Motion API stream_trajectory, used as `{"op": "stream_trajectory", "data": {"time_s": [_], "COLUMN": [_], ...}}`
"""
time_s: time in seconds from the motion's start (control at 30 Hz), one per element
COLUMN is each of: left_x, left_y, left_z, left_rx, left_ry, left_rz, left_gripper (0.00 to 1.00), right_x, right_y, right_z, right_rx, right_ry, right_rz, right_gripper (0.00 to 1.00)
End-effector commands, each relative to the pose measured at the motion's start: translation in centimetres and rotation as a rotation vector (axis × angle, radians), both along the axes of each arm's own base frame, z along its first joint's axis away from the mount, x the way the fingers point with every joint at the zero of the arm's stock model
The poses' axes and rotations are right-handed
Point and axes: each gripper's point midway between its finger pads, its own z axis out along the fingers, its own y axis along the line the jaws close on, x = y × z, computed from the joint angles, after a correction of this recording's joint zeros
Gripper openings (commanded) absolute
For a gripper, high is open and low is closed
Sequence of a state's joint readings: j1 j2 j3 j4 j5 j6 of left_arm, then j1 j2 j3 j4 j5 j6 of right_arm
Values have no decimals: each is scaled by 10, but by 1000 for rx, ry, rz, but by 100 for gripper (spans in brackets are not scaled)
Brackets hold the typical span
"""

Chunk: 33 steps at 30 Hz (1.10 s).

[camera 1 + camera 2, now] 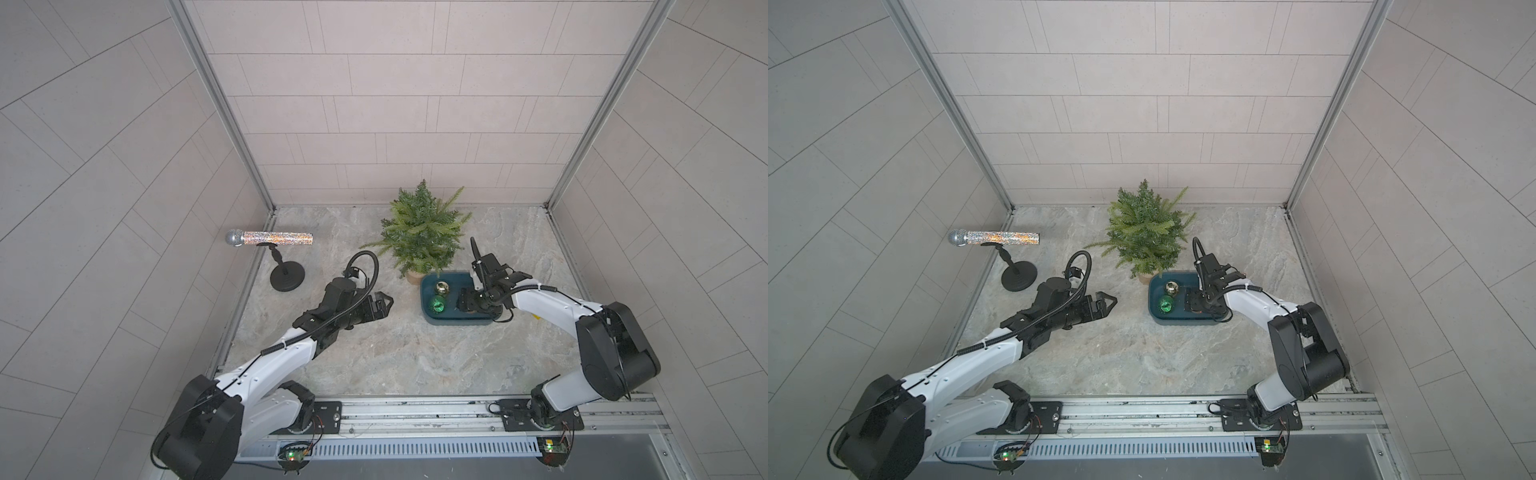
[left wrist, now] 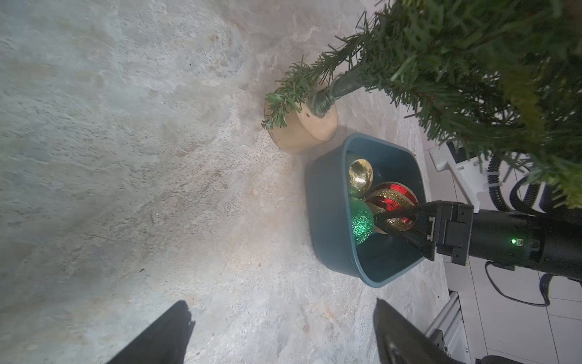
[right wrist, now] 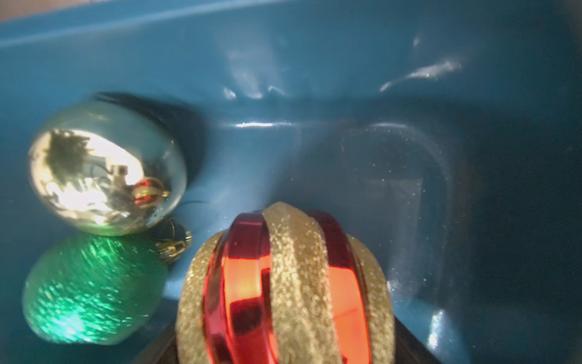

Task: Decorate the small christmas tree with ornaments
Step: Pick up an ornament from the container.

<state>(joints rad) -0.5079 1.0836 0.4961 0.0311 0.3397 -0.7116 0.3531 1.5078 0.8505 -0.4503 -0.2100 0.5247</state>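
Note:
The small christmas tree (image 1: 422, 228) (image 1: 1144, 232) stands at the back of the table in its tan pot (image 2: 302, 129). In front of it lies a teal tray (image 1: 428, 307) (image 2: 327, 220) holding the ornaments: a gold one (image 1: 441, 286) (image 3: 104, 170), a glittery green one (image 1: 437, 304) (image 3: 91, 293) and a larger red-and-gold striped one (image 2: 392, 198) (image 3: 283, 283). My right gripper (image 2: 379, 224) (image 1: 467, 303) reaches down into the tray, and its fingers press both sides of the striped ball. Left of the tray, my left gripper (image 1: 386, 303) (image 2: 282, 302) hovers open, holding nothing.
A glittery silver microphone (image 1: 270, 238) rests on a black stand (image 1: 287, 278) at the back left. Tiled walls enclose the table on three sides. The tree's low branches (image 2: 293, 91) hang over the pot, close to the tray's far end.

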Motion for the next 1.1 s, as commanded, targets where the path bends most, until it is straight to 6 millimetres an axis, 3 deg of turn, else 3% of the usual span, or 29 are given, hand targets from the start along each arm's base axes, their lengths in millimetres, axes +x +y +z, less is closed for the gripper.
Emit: {"op": "stream_trajectory", "data": {"time_s": [0.0, 0.2, 0.4, 0.6, 0.87, 1.07], "left_x": [-1, -3, -6, -17, -43, -59], "left_y": [-5, -12, -23, -38, -58, -77], "left_z": [13, 43, 87, 134, 184, 197], "left_rx": [-32, -98, -161, -231, -272, -202], "left_ry": [-36, -75, -151, -241, -371, -442], "left_rz": [-13, -29, -78, -147, -255, -326], "left_gripper": [94, 88, 79, 69, 62, 59], "right_x": [0, -8, -34, -59, -81, -84], "right_y": [-1, -1, 3, 20, 54, 62], "right_z": [12, 67, 137, 188, 247, 270], "right_rx": [5, 63, 187, 337, 593, 654], "right_ry": [-42, -161, -328, -395, -421, -416], "right_rz": [-4, 14, 74, 159, 280, 300], "right_gripper": [74, 73, 73, 72, 72, 71]}}
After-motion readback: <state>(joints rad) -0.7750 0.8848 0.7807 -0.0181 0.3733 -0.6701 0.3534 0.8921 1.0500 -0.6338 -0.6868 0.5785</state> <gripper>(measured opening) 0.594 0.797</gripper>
